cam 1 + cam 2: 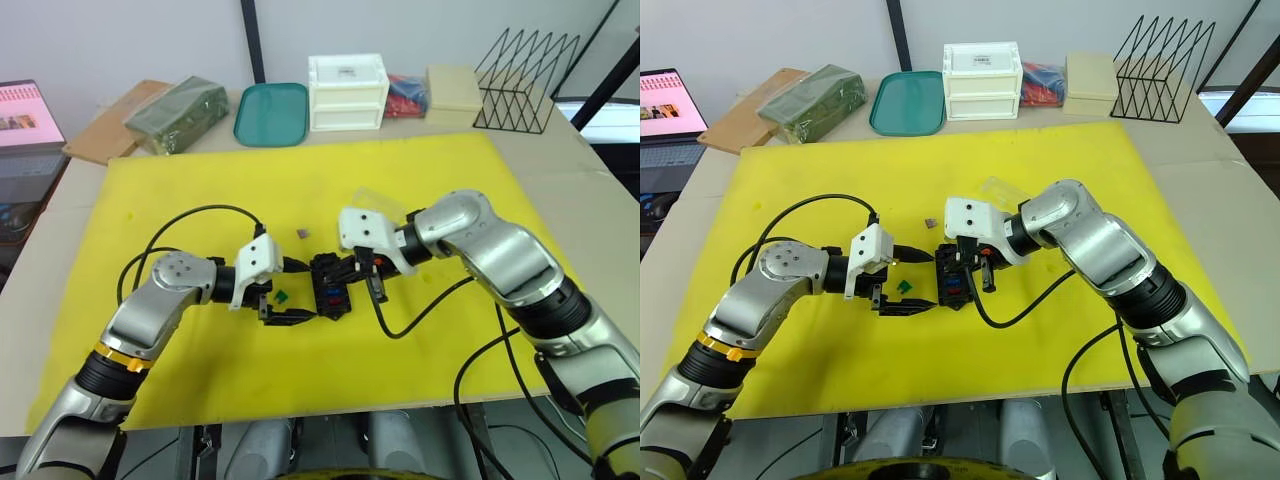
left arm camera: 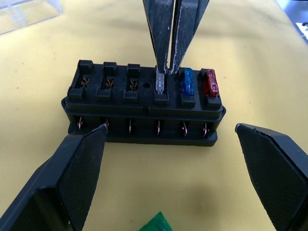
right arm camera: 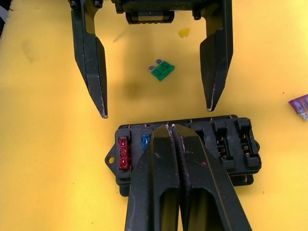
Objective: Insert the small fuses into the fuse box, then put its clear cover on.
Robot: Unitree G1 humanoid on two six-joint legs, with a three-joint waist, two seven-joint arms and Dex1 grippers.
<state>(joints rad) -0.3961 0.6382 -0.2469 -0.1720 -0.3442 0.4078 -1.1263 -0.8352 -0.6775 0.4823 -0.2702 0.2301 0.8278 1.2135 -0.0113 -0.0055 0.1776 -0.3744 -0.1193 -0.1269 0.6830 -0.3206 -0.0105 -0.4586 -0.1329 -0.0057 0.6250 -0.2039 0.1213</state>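
The black fuse box (image 2: 144, 113) lies on the yellow mat (image 1: 450, 170) between my two grippers. A red fuse (image 2: 210, 82) and a blue fuse (image 2: 188, 81) sit in its end slots. Beside them a grey fuse (image 2: 160, 85) stands in the third slot, with my right gripper (image 3: 171, 127) shut on its top. My left gripper (image 3: 156, 111) is open, its fingers spread wide just short of the box's long side. A green fuse (image 3: 162, 70) lies loose on the mat between those fingers. A purple fuse (image 1: 302, 233) rests behind the box. The clear cover (image 1: 375, 200) lies past the right wrist.
Along the table's back edge stand a teal tray (image 1: 271, 113), a white drawer unit (image 1: 347, 92), a beige box (image 1: 453, 88) and a black wire rack (image 1: 525, 80). A green bag (image 1: 178, 112) and a laptop (image 1: 25, 120) are at the far left. Black cables loop beside both wrists.
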